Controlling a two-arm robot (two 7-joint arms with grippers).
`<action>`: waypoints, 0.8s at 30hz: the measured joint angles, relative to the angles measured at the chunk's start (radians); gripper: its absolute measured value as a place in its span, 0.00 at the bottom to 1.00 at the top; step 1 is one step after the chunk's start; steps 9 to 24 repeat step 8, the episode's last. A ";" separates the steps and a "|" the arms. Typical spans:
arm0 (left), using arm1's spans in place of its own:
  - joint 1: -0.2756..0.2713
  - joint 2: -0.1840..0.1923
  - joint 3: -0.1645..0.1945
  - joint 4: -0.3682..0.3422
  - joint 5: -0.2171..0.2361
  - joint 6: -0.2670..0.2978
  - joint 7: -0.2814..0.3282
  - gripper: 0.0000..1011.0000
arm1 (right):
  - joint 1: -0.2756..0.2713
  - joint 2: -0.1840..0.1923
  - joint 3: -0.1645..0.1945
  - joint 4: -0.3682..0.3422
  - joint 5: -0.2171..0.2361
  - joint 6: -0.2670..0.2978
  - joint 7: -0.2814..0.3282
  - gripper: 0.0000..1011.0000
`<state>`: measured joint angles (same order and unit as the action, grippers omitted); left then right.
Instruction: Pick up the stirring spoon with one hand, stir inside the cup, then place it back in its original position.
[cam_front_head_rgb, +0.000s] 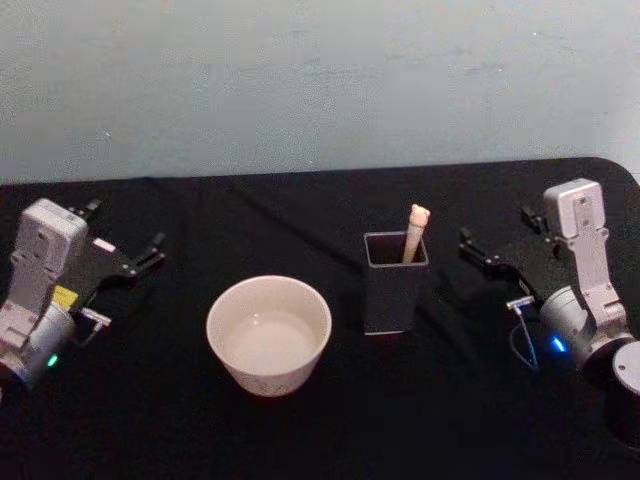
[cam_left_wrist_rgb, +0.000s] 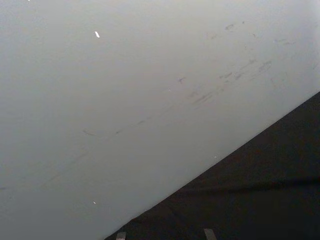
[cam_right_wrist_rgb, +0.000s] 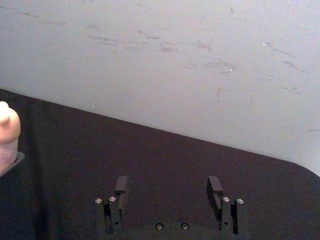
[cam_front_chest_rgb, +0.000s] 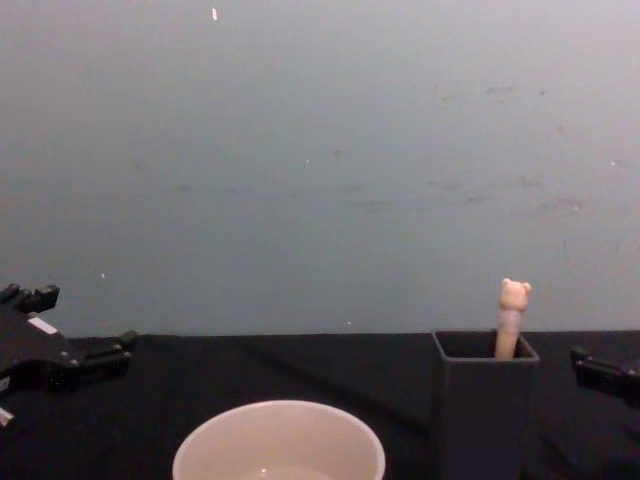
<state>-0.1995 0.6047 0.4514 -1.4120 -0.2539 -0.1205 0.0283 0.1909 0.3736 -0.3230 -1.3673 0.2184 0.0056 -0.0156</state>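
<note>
The stirring spoon (cam_front_head_rgb: 416, 230) stands in the dark grey square holder (cam_front_head_rgb: 394, 285). Its pale handle and bear head (cam_front_chest_rgb: 513, 315) stick out of the top, and the bowl is hidden inside. The cream-white cup (cam_front_head_rgb: 268, 335) sits on the black cloth to the left of the holder, a short gap away. My right gripper (cam_front_head_rgb: 497, 230) rests to the right of the holder. It is open and its fingers (cam_right_wrist_rgb: 121, 189) hold nothing, with the spoon's top (cam_right_wrist_rgb: 7, 132) off to one side of them. My left gripper (cam_front_head_rgb: 125, 238) is parked at the far left, open and empty.
A black cloth covers the table (cam_front_head_rgb: 150, 420). A pale grey wall (cam_front_head_rgb: 300, 80) rises right behind the table's back edge. Open cloth lies in front of the cup and holder and between the cup and the left arm.
</note>
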 joint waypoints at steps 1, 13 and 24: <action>0.000 0.000 0.000 0.000 0.000 0.000 0.000 0.99 | 0.000 0.000 0.000 0.000 0.000 0.000 0.000 0.99; 0.000 0.000 0.000 0.000 0.000 0.000 0.000 0.99 | 0.000 0.000 0.000 0.000 0.000 0.000 0.000 0.99; 0.000 0.000 0.000 0.000 0.000 0.000 0.000 0.99 | 0.000 0.000 0.000 0.000 0.000 0.000 0.000 0.99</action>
